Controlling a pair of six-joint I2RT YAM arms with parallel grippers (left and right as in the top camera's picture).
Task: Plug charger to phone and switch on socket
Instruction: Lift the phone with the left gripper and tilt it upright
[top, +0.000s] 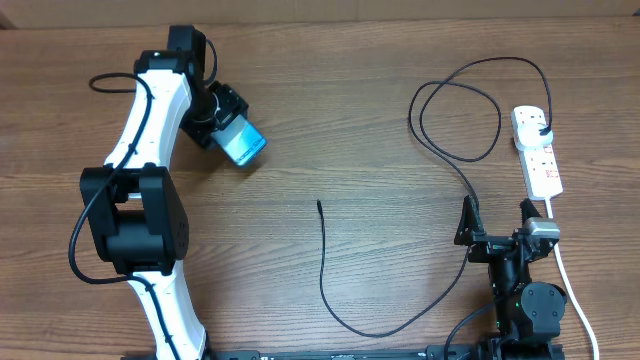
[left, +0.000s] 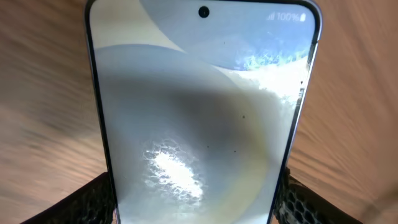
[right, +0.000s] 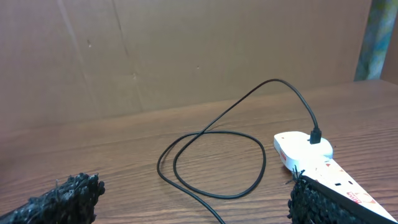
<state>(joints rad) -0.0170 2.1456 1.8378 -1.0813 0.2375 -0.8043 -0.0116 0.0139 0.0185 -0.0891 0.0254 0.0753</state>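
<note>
The phone (top: 241, 141) is held in my left gripper (top: 222, 127) at the upper left, above the table; only its blue-white end shows overhead. In the left wrist view the phone (left: 199, 118) fills the frame, its edges between the two fingers (left: 198, 205). The charger cable (top: 322, 262) lies across the middle; its loose connector tip (top: 318, 204) is right of the phone, and it loops (top: 455, 110) to the black plug (top: 541, 128) in the white socket (top: 537, 150). My right gripper (top: 496, 222) is open and empty near the front right, with the cable (right: 211, 165) and socket (right: 305, 149) ahead of it.
The socket's white lead (top: 570, 280) runs down the right side past my right arm base (top: 525, 300). A cardboard wall (right: 186, 50) stands behind the table's far edge. My left arm (top: 140, 200) stretches along the left side.
</note>
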